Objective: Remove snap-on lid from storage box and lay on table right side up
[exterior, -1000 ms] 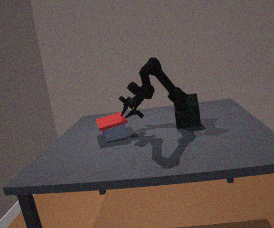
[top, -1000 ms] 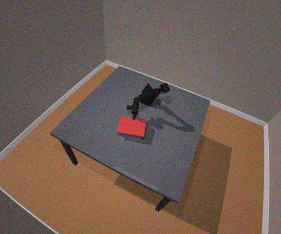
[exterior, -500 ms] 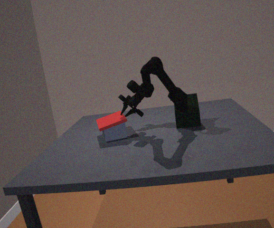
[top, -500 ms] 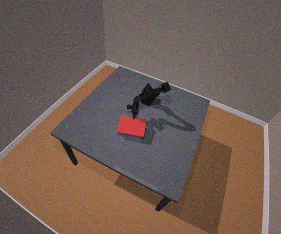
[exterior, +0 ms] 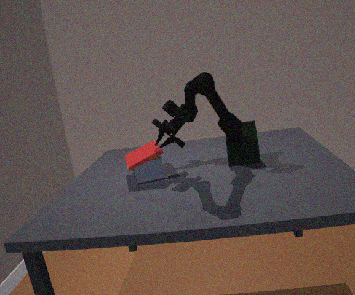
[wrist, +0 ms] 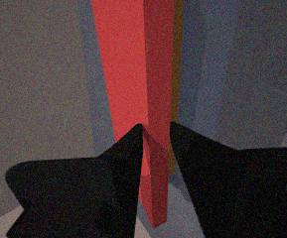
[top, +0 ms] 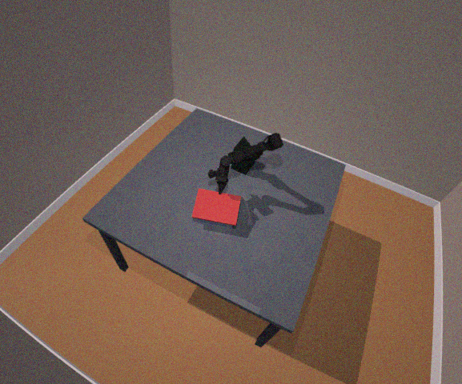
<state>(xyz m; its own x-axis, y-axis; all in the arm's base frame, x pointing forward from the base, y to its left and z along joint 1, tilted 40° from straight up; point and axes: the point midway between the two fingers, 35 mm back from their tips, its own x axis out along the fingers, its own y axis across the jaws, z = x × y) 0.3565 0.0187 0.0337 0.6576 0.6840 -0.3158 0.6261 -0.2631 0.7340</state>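
The red lid (top: pixel 216 206) (exterior: pixel 142 155) (wrist: pixel 120 59) is tilted over the blue-grey box (exterior: pixel 150 171). Its edge toward the arm is raised and its far edge is low, close to the box's top. A narrow brownish strip (wrist: pixel 178 50) shows under the raised edge. My gripper (top: pixel 220 192) (exterior: pixel 158 145) (wrist: pixel 155 128) is shut on that raised edge, one finger on the lid's top and the other on its underside. The box stands on the table (top: pixel 148 198) (exterior: pixel 91 216). Whether the lid's far edge still grips the box cannot be told.
The arm's base (exterior: pixel 244 145) stands on the table behind the box, on the side of the raised lid edge. Shadows of the arm and box fall across the table. A wall (top: pixel 305 74) rises behind the table's back edge.
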